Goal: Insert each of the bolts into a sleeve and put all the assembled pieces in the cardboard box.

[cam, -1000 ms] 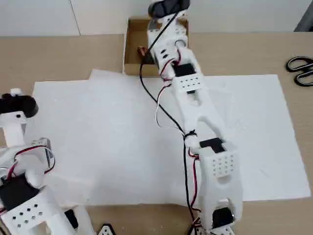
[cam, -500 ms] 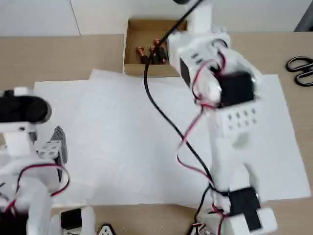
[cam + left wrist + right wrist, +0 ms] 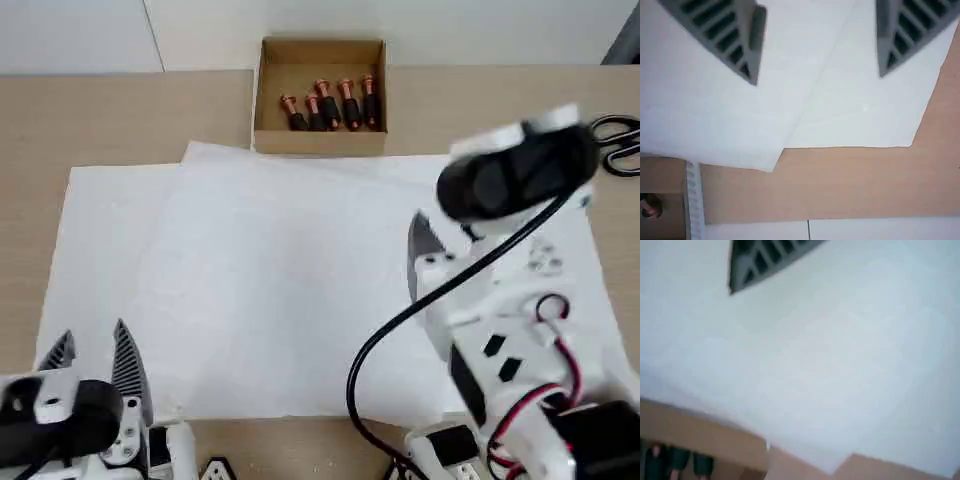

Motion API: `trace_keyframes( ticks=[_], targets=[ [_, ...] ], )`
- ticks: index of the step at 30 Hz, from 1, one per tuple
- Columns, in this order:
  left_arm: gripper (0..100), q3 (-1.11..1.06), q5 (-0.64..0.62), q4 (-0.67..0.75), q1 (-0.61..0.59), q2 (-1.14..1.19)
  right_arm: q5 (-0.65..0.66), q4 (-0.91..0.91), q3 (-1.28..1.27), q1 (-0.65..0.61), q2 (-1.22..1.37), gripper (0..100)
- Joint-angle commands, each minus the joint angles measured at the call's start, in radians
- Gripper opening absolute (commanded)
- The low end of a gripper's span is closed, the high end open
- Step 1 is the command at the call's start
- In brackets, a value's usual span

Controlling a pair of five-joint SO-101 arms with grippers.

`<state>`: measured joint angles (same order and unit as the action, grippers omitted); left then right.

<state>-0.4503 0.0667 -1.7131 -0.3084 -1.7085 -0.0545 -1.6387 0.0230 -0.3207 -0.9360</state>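
Note:
The cardboard box (image 3: 268,95) stands at the table's far edge, and several copper-headed bolts in black sleeves (image 3: 330,104) lie side by side in it. My right gripper (image 3: 432,262) hangs over the right part of the white sheet, well in front of the box. One dark finger (image 3: 765,260) shows with nothing against its tip, so it is open and empty. Over the sheet's front left corner my left gripper (image 3: 90,360) is open, its fingers (image 3: 730,35) wide apart with nothing between them. A corner of the box (image 3: 692,200) shows in the left wrist view.
A white paper sheet (image 3: 280,280) covers the middle of the wooden table (image 3: 120,110). Scissors (image 3: 615,140) lie at the far right edge. The right arm's black cable (image 3: 400,330) loops over the sheet's front.
The right arm has drawn back from over the box to the front right, uncovering the pieces inside. The left arm has dropped back to the front left corner.

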Motion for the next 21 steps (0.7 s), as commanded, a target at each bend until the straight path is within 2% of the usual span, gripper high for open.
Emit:
trace_keyframes(
  ticks=[1,9,13,16,21],
  targets=[
    [15,-0.105,0.000,0.101,0.003,-0.077,0.011,0.111,-0.334,0.002,-0.168,15.7],
    [15,-0.386,-0.002,0.190,0.002,-0.112,0.011,0.642,-1.042,0.004,-0.568,15.7],
    [15,-0.501,-0.005,0.255,0.002,-0.112,0.011,0.848,-1.347,0.021,-0.780,15.6],
    [15,-0.611,-0.002,0.302,0.002,-0.112,0.011,0.934,-1.508,0.085,-0.894,15.5],
    [15,-0.674,-0.002,0.338,0.008,-0.112,0.011,0.986,-1.616,0.220,-0.865,15.5]
  ],
)
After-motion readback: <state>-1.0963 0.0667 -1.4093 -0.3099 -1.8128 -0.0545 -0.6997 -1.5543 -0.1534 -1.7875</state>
